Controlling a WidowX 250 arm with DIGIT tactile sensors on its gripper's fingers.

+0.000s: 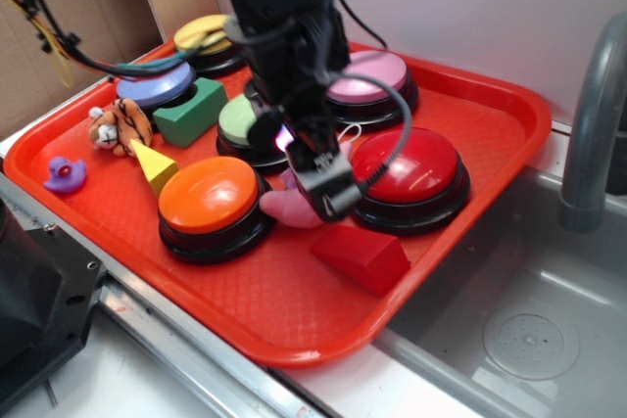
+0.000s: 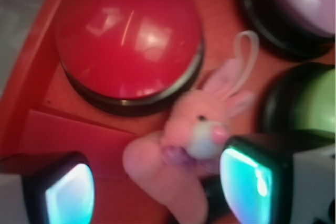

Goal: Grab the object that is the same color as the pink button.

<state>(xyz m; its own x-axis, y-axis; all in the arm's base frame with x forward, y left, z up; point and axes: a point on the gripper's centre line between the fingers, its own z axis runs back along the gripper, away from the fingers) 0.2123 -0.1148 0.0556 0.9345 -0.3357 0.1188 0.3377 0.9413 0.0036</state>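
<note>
Between the red button (image 2: 128, 38) and the orange button (image 1: 209, 194) lay the pink plush (image 2: 184, 150) on the tray (image 1: 490, 134); our pincer (image 2: 157, 187) hung released astride it; we judged it light, soft, squashable, best pinched across its plump body.

- Pink bunny plush (image 2: 184, 145): small, soft, long ears, white string loop at its head, lilac bits at the front. Lies on its side, ears toward 1 o'clock in the wrist view, mostly hidden in the exterior view.
- Pink button (image 1: 370, 80): large, round, pale pink dome on a black base, upright, at 12 o'clock from the bunny.
</note>
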